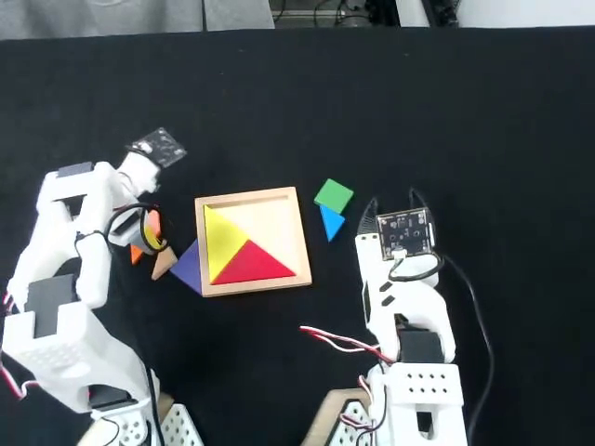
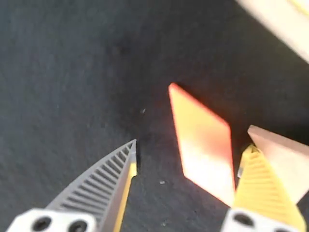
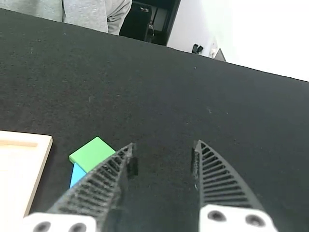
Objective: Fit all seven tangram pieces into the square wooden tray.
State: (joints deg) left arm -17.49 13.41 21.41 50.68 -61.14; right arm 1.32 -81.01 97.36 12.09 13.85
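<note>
The bench is covered in black matt cloth with a fine, slightly fuzzy nap. The left end effector has ribbed plastic fingers, one grey and one yellow. Between them lies an orange piece, smooth with a soft sheen. Just beside the yellow one is a bare-wood triangle, matt. The right end effector is ribbed matt black plastic. Near it, the green piece looks smooth and painted. The tray is pale, smooth wood.

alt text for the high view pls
A square wooden tray on a black table holds a yellow triangle and a red triangle. The left end effector hangs over an orange piece, with a tan piece and a purple piece beside it; the right end effector, open, is near a green square and a blue triangle.
</note>
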